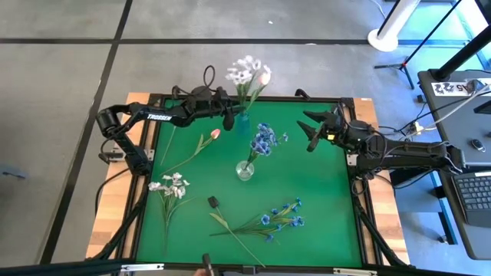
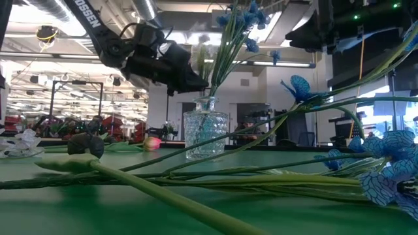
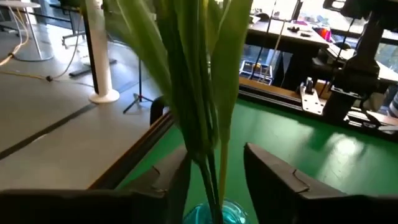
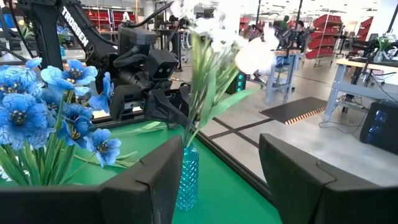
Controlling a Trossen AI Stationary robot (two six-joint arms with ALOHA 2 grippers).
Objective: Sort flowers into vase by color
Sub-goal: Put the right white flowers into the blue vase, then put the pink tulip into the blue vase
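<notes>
A blue vase (image 1: 243, 121) stands by the table's far edge and holds white blossoms (image 1: 244, 70) and a pink tulip (image 1: 265, 77). My left gripper (image 1: 229, 118) is open at these stems (image 3: 205, 143), just above the vase's rim, one finger on each side. A clear glass vase (image 1: 245, 170) at mid-table holds blue blossoms (image 1: 265, 140). A pink tulip (image 1: 205, 141), a white spray (image 1: 172, 186) and a blue spray (image 1: 275, 220) lie flat on the green mat. My right gripper (image 1: 313, 132) hangs open over the mat's far right part, facing the vases. My left gripper (image 3: 214, 180) comes level at the stems (image 3: 198, 158) from the table's left, just above the blue vase's rim (image 3: 214, 214). The stems stand upright in the open gap, close to one finger (image 3: 171, 180). Whether that finger touches them I cannot tell.
A small dark lump (image 1: 212, 202) lies on the mat near the blue spray. A raised black frame (image 1: 357, 192) borders the green mat. The mat's far right part (image 1: 322, 184) is bare. Beyond the table's right side stands a desk with a laptop (image 1: 472, 192).
</notes>
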